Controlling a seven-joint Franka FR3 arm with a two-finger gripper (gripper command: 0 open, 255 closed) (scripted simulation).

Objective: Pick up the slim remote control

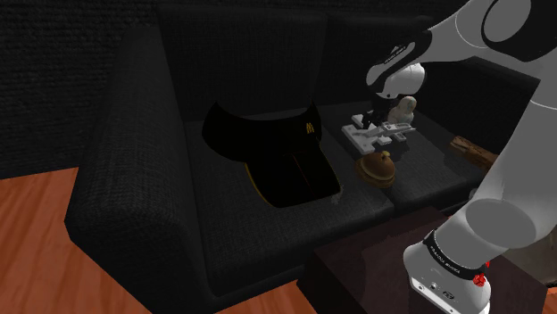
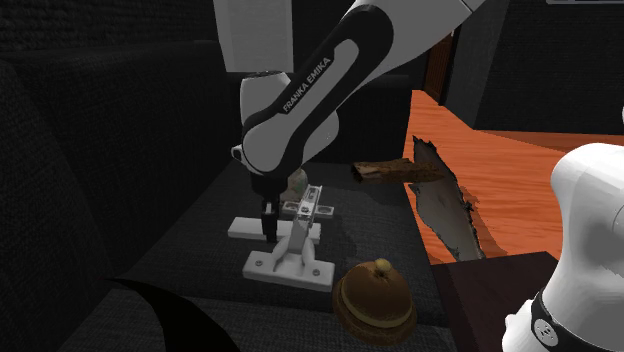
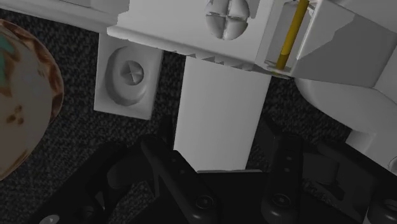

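- The gripper (image 2: 268, 232) stood low, fingers apart, astride a flat white bar (image 3: 219, 121); dark fabric showed between the bar and one finger.
- A white screwed fixture (image 2: 292, 245) rose just beside it, overhanging the bar.
- A mottled rounded figurine (image 1: 406, 109) stood close by the fixture.
- A brown bell (image 2: 375, 297) sat near the fixture, not touching.
- The seat cushion (image 2: 385, 225) between the fixture and a brown chunk (image 2: 398, 172) lay open.

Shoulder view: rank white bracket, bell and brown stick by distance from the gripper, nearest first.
1. white bracket, right under the gripper.
2. bell, nearer the seat's front edge.
3. brown stick, off at the view's right.
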